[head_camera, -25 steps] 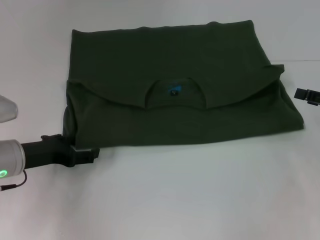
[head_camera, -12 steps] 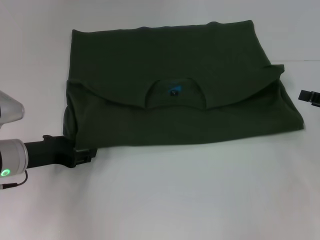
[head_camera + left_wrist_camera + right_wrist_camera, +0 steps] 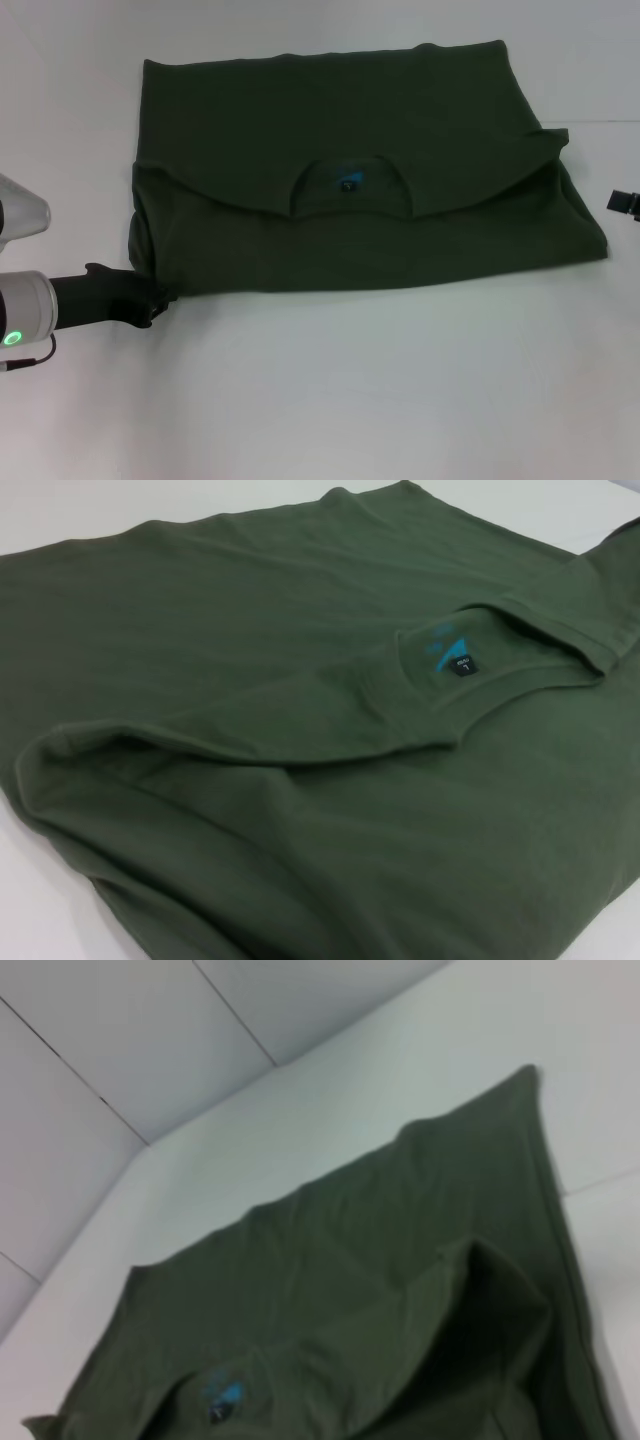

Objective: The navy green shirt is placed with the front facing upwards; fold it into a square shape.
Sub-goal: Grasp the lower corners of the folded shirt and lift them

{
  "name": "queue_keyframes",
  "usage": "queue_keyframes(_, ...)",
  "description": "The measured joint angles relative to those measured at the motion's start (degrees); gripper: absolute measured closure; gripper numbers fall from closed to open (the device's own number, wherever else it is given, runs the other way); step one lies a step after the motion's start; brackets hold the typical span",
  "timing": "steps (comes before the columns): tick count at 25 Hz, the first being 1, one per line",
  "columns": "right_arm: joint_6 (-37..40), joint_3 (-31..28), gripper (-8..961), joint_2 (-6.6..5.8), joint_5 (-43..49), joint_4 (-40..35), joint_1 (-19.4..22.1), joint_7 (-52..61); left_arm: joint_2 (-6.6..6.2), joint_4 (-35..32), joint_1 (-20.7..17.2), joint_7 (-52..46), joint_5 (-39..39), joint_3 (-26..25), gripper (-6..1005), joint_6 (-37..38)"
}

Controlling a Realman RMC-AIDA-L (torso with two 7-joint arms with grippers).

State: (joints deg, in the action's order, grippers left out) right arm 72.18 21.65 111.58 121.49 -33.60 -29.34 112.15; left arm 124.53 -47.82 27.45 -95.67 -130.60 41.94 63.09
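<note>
Across the white table (image 3: 330, 390) lies the navy green shirt (image 3: 350, 170), folded into a wide rectangle with its neck label (image 3: 349, 183) showing at the centre. At its near left corner sits the left gripper (image 3: 155, 297); whether it grips the cloth cannot be told. Off the shirt's right edge, the right gripper (image 3: 625, 202) barely shows.

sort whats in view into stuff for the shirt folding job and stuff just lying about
For the job: navy green shirt, left gripper at its near-left corner, right gripper off its right edge.
Lying about: nothing loose; only the white table.
</note>
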Motion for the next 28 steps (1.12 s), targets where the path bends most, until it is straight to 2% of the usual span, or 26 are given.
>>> queue_keyframes(6, -1.37, 2.26, 248, -0.21, 2.41, -0.26, -0.88, 1.34, -0.09, -0.08, 0.01, -0.03, 0.00, -0.01, 860, 0.09)
queue_keyframes(12, -7.51, 5.77, 248, -0.15, 8.15, -0.53, -3.64, 5.94, -0.18, -0.75, -0.01, -0.03, 0.36, -0.39, 971, 0.30)
queue_keyframes(20, -14.74, 11.63, 249, 0.48, 9.51, 0.34, -5.97, 8.85, -0.20, -0.88, 0.55, -0.54, 0.93, -0.46, 971, 0.18)
queue_keyframes(28, -18.02, 15.42, 250, 1.98, 9.54, 1.04, -6.93, 9.47, -0.35, -0.88, 1.07, -0.76, 0.98, -0.56, 971, 0.02)
